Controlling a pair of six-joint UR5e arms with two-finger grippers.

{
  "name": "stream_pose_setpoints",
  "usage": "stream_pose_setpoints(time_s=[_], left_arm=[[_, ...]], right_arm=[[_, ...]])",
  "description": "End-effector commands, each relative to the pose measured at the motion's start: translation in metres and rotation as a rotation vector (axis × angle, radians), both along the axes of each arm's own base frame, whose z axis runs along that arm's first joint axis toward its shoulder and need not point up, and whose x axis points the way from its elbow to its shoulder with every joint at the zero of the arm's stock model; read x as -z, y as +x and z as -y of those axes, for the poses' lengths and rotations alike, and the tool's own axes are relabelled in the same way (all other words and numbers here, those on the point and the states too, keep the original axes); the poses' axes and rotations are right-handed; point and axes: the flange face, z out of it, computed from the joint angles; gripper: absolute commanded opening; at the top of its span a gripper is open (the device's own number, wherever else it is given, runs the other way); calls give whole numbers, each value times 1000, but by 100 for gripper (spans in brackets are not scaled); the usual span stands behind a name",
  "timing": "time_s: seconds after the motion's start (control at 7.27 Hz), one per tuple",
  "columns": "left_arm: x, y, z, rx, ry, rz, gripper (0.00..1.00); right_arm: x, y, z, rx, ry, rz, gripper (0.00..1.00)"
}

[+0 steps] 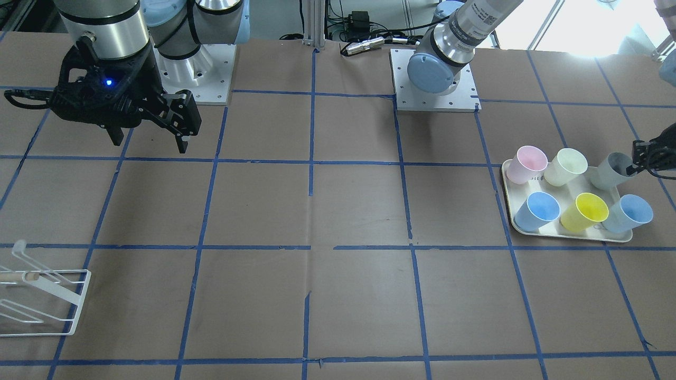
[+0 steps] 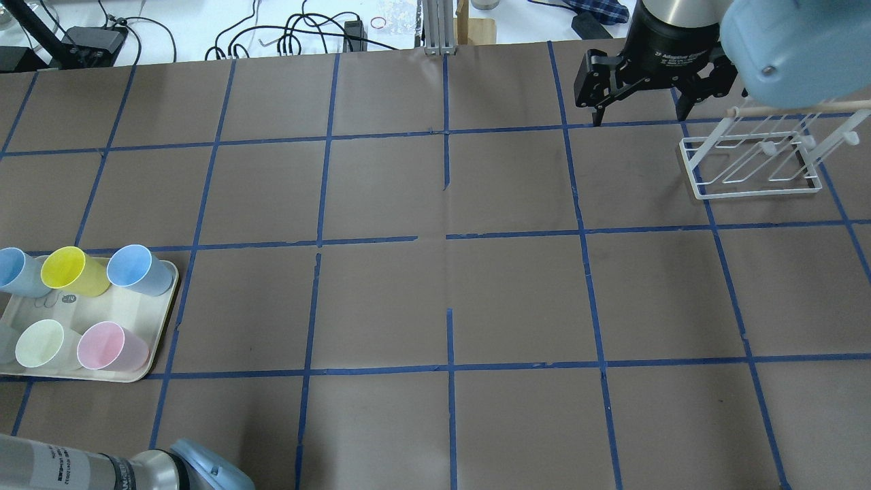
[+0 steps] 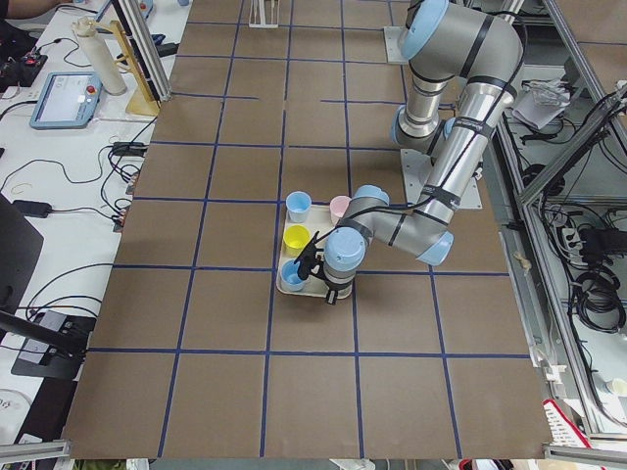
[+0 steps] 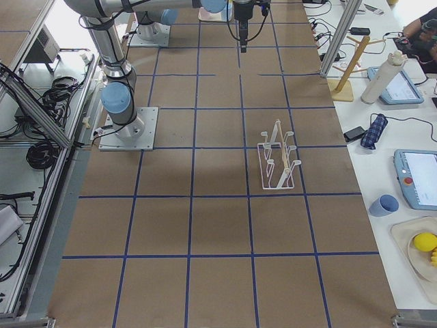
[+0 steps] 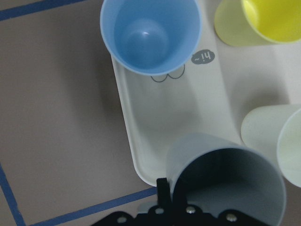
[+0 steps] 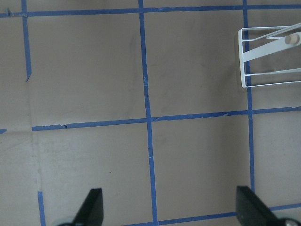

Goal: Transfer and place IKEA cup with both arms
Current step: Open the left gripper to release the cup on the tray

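The grey IKEA cup (image 1: pixel 611 170) stands at the back corner of the cream tray (image 1: pixel 508 196), at the table's end on my left. My left gripper (image 1: pixel 640 158) is shut on its rim. In the left wrist view the cup (image 5: pixel 221 174) fills the lower right, with one black finger (image 5: pixel 162 192) against the outside of its wall; the other finger is hidden. My right gripper (image 1: pixel 150 138) hangs open and empty above the table near its base, far from the cup. It also shows in the overhead view (image 2: pixel 636 116), and in the right wrist view (image 6: pixel 171 212) with its jaws wide apart.
The tray also holds a pink cup (image 1: pixel 528 163), a pale green cup (image 1: pixel 566 166), two light-blue cups (image 1: pixel 537 210) (image 1: pixel 628 212) and a yellow cup (image 1: pixel 583 211). A white wire rack (image 2: pixel 755 160) stands on the right arm's side. Blue tape lines cross the brown table.
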Motion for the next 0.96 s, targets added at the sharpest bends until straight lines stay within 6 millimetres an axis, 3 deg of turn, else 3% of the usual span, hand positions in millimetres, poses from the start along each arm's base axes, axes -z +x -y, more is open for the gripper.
stream_pose_setpoints(time_s=[0.0, 0.14, 0.41, 0.55, 0.69, 0.83], left_arm=[[5, 0, 1, -12, 8, -12, 52], [-4, -3, 2, -13, 2, -3, 88], [-34, -7, 7, -5, -4, -5, 92], [-67, -13, 19, 12, -22, 23, 92], [-112, -47, 41, 31, 3, 1, 92], [-176, -95, 59, -28, 39, -21, 92]], right_arm=[[-2, 1, -3, -2, -2, -1, 100], [-2, 1, -3, 1, -4, -1, 100], [-2, 1, -3, 2, -4, 0, 100], [-3, 0, -2, 4, -5, 0, 100], [-2, 1, -3, 2, -4, -2, 100], [-2, 1, -3, 2, -4, -2, 100]])
